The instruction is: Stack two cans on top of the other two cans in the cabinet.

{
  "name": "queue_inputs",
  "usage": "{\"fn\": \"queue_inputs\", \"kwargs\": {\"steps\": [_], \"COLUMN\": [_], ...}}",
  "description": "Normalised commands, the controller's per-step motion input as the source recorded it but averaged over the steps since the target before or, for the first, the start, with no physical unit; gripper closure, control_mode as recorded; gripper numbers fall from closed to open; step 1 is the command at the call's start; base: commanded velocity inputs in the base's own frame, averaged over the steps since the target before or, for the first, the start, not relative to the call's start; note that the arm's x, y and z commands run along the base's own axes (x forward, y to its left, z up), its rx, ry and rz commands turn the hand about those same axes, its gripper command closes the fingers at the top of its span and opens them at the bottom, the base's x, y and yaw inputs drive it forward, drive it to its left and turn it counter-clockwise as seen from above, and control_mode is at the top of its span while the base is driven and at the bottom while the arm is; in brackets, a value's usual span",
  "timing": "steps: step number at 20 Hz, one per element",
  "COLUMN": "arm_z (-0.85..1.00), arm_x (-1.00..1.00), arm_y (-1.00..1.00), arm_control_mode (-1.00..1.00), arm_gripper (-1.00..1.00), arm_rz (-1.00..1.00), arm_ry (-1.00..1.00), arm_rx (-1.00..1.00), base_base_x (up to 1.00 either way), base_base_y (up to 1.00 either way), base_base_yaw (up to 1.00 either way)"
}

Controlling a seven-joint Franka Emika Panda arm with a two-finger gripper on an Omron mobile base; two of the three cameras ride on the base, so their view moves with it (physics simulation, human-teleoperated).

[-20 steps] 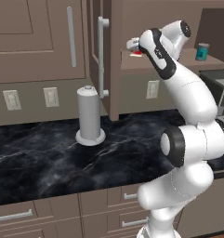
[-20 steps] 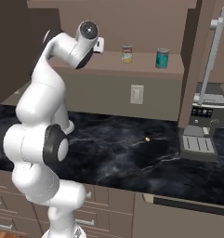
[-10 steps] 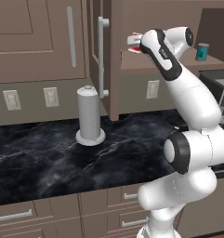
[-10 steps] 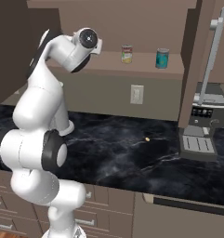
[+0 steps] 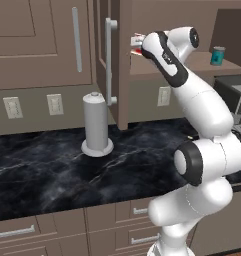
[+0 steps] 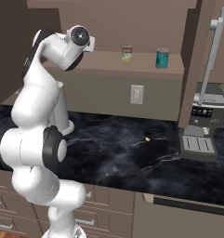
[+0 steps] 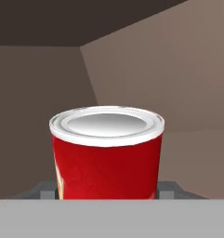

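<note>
My gripper (image 7: 107, 193) is shut on a red can (image 7: 107, 153) with a silvery top; the can stands upright between the grey fingertips (image 7: 44, 192). In the left base view the gripper (image 5: 138, 44) holds this red can (image 5: 136, 50) over the left end of the cabinet shelf (image 5: 202, 62). On the shelf (image 6: 108, 62) stand a pale-labelled can with red and yellow marks (image 6: 127, 54) and, to its right, a teal can (image 6: 162, 58), also seen as the teal can (image 5: 218, 55). Both stand well to the right of my hand. The dark blue can is out of view.
The open cabinet door with its long bar handle (image 5: 110, 60) hangs left of the shelf; a second door (image 6: 215, 51) stands at the right. A grey paper-towel holder (image 5: 97, 125) and a coffee machine (image 6: 201, 125) stand on the black marble counter (image 6: 132, 153).
The hand has carried the red can a little left and up along the shelf, toward the open door. The cans on the shelf have not moved.
</note>
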Motion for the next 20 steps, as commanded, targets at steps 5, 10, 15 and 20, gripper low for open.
{"fn": "queue_inputs", "kwargs": {"steps": [5,10,15,20], "arm_z": [0.00,0.00,0.02,0.00], "arm_x": [0.26,0.30,0.23,0.17], "arm_y": [0.28,0.21,0.07,0.02], "arm_control_mode": [-1.00,-1.00,-1.00,-1.00], "arm_gripper": [1.00,1.00,1.00,1.00], "arm_rz": [0.00,0.00,0.00,0.00], "arm_ry": [-0.02,-0.03,0.00,0.00], "arm_rx": [-0.08,-0.11,-0.17,-0.11], "base_base_x": [0.00,0.00,0.00,0.00], "base_base_y": [0.00,0.00,0.00,0.00], "base_base_yaw": [0.00,0.00,0.00,0.00]}}
